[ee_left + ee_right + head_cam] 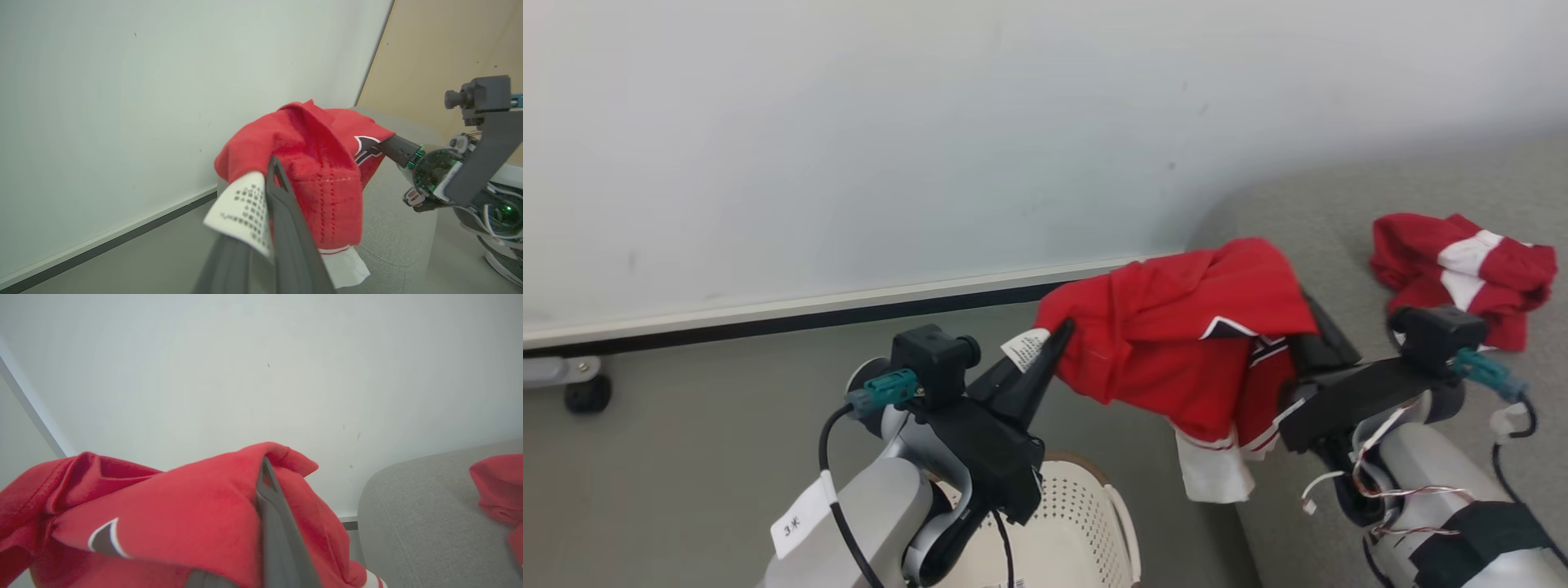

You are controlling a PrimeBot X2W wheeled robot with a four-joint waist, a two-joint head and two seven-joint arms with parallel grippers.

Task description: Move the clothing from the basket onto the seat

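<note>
red fabric garments, white panels, black-and-white trim: 2. Hanging garment point(1176, 351) at centre, crumpled garment point(1462, 269) far right.
small white printed label point(1025, 347): 1, at the left end of the hanging garment
cream-white perforated plastic basket with brown rim point(1123, 514): 1, near, centre-left
large grey woven upholstered seat point(1339, 212): 1, right
dark two-finger grippers: 2. Left gripper point(1060, 331), right gripper point(264, 473).
black wrist camera blocks: 2. Left camera block point(935, 355), right camera block point(1437, 331).
teal plug connectors: 2. Left connector point(886, 390), right connector point(1486, 371).
white paper tag point(796, 523) on the left forearm: 1, near left
black castor wheel point(587, 396): 1, far left
</note>
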